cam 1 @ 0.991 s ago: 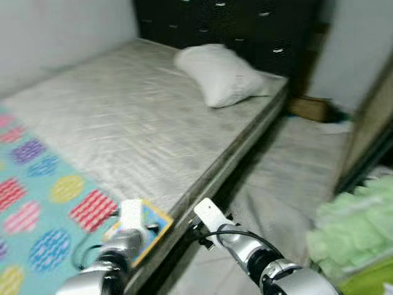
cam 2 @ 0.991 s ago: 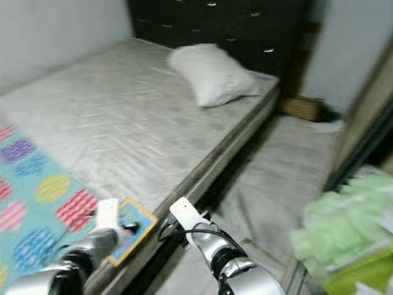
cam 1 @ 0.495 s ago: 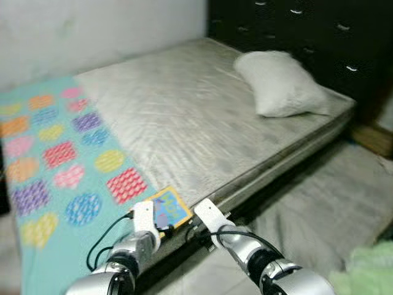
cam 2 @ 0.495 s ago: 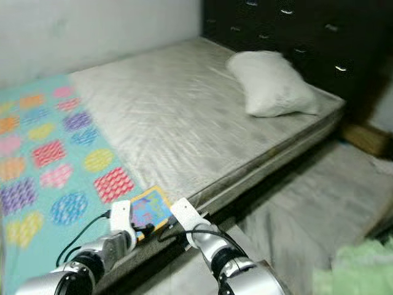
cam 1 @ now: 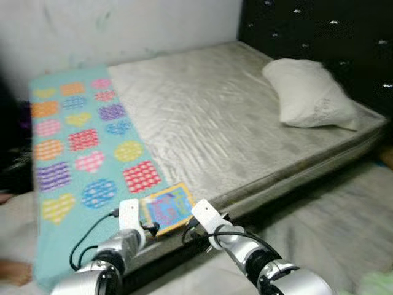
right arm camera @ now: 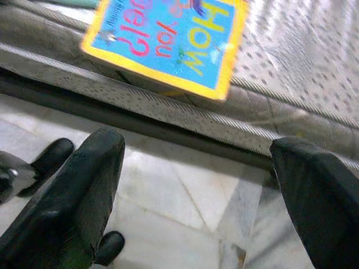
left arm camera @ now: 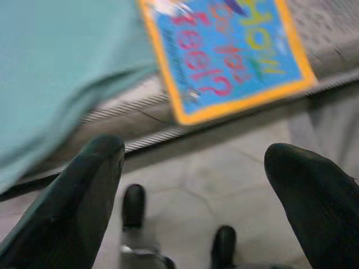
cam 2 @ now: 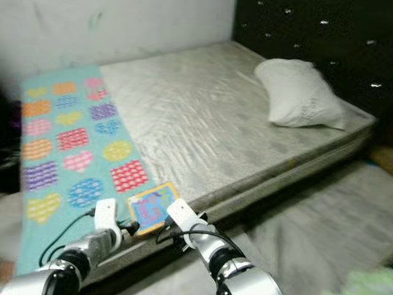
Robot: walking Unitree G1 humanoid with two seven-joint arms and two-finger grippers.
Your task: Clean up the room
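Lying flat at the mattress (cam 1: 245, 141) edge, a yellow-bordered blue book (cam 1: 167, 206) faces both wide-spread end effectors, left (left arm camera: 190, 190) and right (right arm camera: 196, 190).

1. The blanket (cam 1: 80, 141) at the left of the frame is teal, patterned with hearts, circles and squares in orange, pink, purple, red, blue and yellow.
2. The mattress (cam 1: 233, 135) in the middle is grey-beige with small dark spots.
3. The pillow (cam 1: 313, 95) at the upper right is off-white.
4. The headboard (cam 1: 319, 31) behind it is black with pale studs.
5. The book (cam 1: 167, 207) at the lower middle is blue with a yellow border and red, yellow and purple letters.
6. The floor (right arm camera: 185, 207) is pale marbled tile.
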